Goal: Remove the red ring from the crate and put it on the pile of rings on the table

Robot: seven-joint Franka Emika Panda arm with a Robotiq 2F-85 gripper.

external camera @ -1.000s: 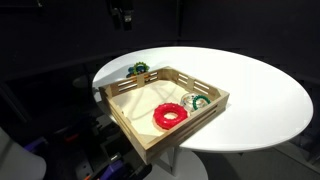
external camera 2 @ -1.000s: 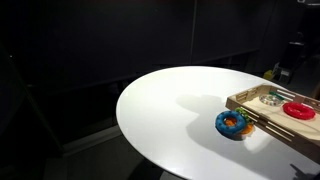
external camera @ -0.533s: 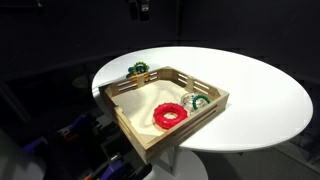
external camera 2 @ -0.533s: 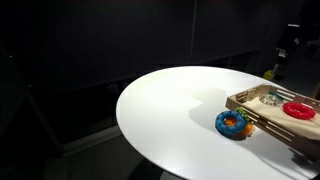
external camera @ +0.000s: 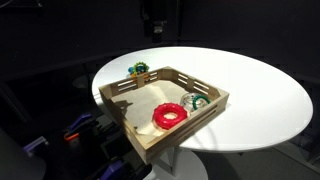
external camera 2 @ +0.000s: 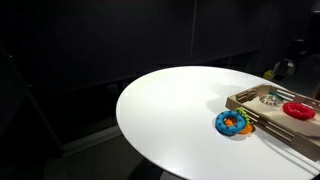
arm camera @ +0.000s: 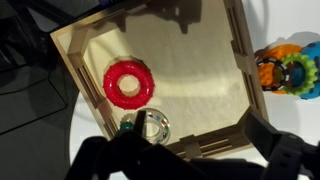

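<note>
Overhead, the pincer (arm camera: 185, 162) hangs with fingers apart; the red ring (arm camera: 128, 83) lies ahead-left of it in the crate (arm camera: 241, 62); the pile of rings (arm camera: 290, 68) sits ahead-right, outside.

Bright overhead light floods the white tabletop (external camera: 265, 95) against a black room; in the wrist view the hand (arm camera: 190, 160) is a dark, blurred silhouette.

Beneath my hand (external camera: 155, 22) spreads the round white table (external camera: 255, 95), brightly lit, while everything beyond and around my hand is a dim room with near-black wall panels (external camera 2: 100, 45).
</note>
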